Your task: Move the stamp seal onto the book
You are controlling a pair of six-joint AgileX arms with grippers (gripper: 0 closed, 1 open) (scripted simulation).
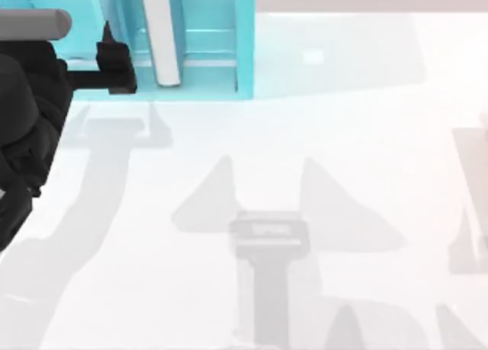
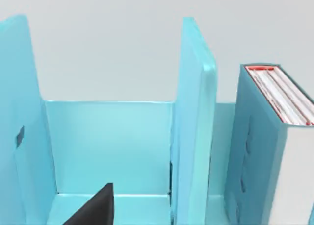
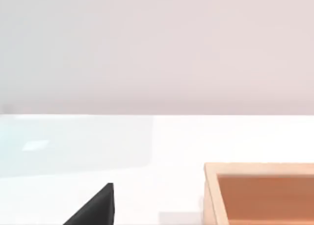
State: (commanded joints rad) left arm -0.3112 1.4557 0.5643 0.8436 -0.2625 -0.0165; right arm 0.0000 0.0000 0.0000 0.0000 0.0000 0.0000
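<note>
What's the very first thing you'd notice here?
The bright turquoise shelf unit at the back left of the white table, with the book standing upright in one compartment. Next, the black left gripper, close in front of the shelf. The right wrist view shows a tan wooden box on the table.

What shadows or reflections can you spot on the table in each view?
Top view: soft grey arm shadows lie across the white table, with a pale turquoise tint beside the shelf unit. Right wrist view: the same faint tint on the table near the wooden box.
</note>
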